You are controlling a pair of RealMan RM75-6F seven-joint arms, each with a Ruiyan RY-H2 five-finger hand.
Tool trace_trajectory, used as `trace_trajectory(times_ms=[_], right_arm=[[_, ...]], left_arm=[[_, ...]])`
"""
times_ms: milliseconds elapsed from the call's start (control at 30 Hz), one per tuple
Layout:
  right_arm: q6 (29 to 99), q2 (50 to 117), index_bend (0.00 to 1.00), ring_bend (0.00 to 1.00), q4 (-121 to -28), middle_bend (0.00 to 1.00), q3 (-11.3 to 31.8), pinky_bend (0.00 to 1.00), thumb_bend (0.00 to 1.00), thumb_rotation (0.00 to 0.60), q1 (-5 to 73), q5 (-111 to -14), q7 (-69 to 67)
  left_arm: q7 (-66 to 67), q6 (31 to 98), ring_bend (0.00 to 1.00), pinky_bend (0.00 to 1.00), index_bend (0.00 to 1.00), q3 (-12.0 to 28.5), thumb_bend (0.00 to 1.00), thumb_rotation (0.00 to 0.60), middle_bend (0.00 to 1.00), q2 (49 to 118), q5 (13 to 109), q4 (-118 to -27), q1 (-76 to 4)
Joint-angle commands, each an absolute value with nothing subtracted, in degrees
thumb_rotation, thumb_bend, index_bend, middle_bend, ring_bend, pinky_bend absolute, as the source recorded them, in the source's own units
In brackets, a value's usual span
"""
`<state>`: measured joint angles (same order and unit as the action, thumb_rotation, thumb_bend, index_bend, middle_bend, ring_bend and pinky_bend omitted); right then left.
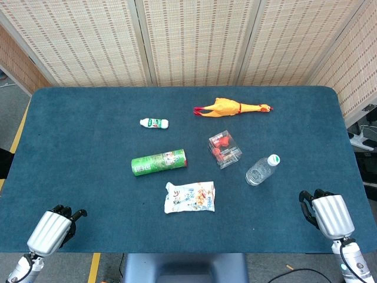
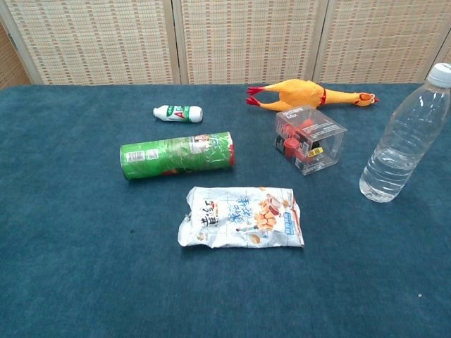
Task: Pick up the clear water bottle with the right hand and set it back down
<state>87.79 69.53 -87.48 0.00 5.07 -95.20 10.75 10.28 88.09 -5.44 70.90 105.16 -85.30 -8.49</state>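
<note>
The clear water bottle (image 1: 261,170) with a white cap stands upright on the blue table, right of centre. In the chest view the bottle (image 2: 406,137) rises at the right edge of the frame. My right hand (image 1: 327,216) hovers near the table's front right corner, nearer me and to the right of the bottle, well apart from it. It holds nothing and its dark fingers (image 1: 307,202) point toward the table's middle. My left hand (image 1: 54,229) is at the front left corner, also holding nothing. Neither hand shows in the chest view.
A clear box with red pieces (image 1: 224,149) stands just left of the bottle. A green tube can (image 1: 159,163), a small white bottle (image 1: 154,123) and a yellow rubber chicken (image 1: 232,108) lie further left and back, and a snack bag lies left of the clear bottle, nearer me. Woven screens stand behind the table (image 1: 82,171).
</note>
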Motion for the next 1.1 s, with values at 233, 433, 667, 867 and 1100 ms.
trace_trajectory(times_ms=[233, 433, 667, 867, 1100], right_arm=[[87.1, 68.1, 0.65, 0.51, -88.8, 0.76, -0.8, 0.76, 0.22, 0.6, 4.7, -95.3, 11.3], [85.9, 66.8, 0.39, 0.38, -91.2, 0.6, -0.9, 0.74, 0.22, 0.6, 4.6, -93.9, 10.7], [83.0, 66.5, 0.01, 0.15, -92.0, 0.1, -1.0, 0.56, 0.15, 0.6, 5.3, -92.2, 9.6], [77.3, 65.2, 0.0, 0.0, -92.8, 0.02, -0.8, 0.27, 0.14, 0.6, 7.3, -88.7, 1.5], [77.7, 66.7, 0.0, 0.0, -90.3, 0.0, 1.0, 0.21, 0.14, 0.6, 8.2, -88.1, -6.7]], left_arm=[[10.8, 88.2, 0.55, 0.55, 0.43, -5.6, 0.44, 0.6, 0.63, 70.7, 105.2, -85.9, -8.3], [10.6, 88.1, 0.55, 0.55, 0.43, -5.4, 0.44, 0.6, 0.63, 70.8, 105.1, -85.6, -8.5], [9.1, 87.1, 0.55, 0.55, 0.43, -5.4, 0.44, 0.6, 0.63, 70.4, 103.9, -85.4, -8.7], [9.2, 89.5, 0.55, 0.55, 0.43, -5.6, 0.44, 0.6, 0.63, 70.0, 105.2, -86.3, -7.9], [10.1, 88.4, 0.55, 0.55, 0.43, -5.5, 0.45, 0.6, 0.63, 70.1, 104.7, -86.7, -8.1]])
